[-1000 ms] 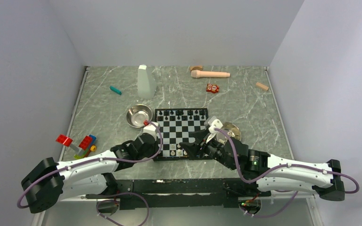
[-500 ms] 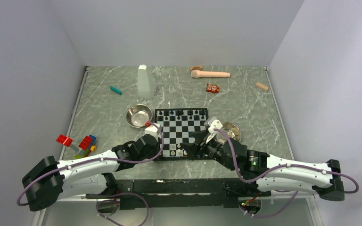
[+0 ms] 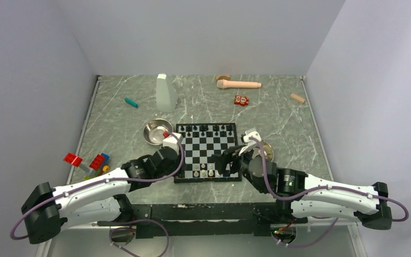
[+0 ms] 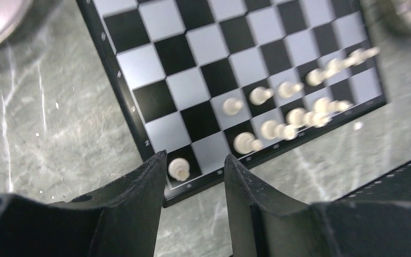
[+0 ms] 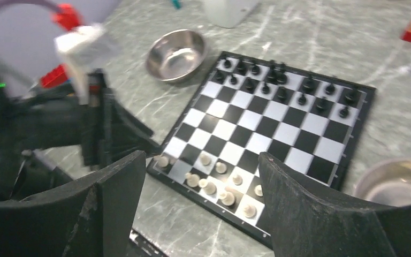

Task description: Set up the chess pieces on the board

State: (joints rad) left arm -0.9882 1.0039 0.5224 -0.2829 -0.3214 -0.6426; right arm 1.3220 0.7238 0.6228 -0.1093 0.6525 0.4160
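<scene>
1 board (image 3: 206, 152) lies on the table (image 3: 118, 123) between 2 steel bowls (image 3: 158, 131). Black chess pieces (image 5: 278, 80) stand on its 2 far rows and white chess pieces (image 4: 294, 115) on its near rows; their exact counts are unclear. The left gripper (image 4: 195, 160) has its jaws spread, with 1 white corner piece (image 4: 177, 168) showing between them. The right gripper (image 5: 202, 158) has its jaws spread wide and empty.

We note left arm (image 3: 88, 188) and right arm (image 3: 334, 194): white shells, black joints, a purple cable (image 3: 184, 156) looped along each; fingers (image 4: 131, 206) matte black, wedge-shaped. Small green light (image 3: 287, 183) on right arm.
</scene>
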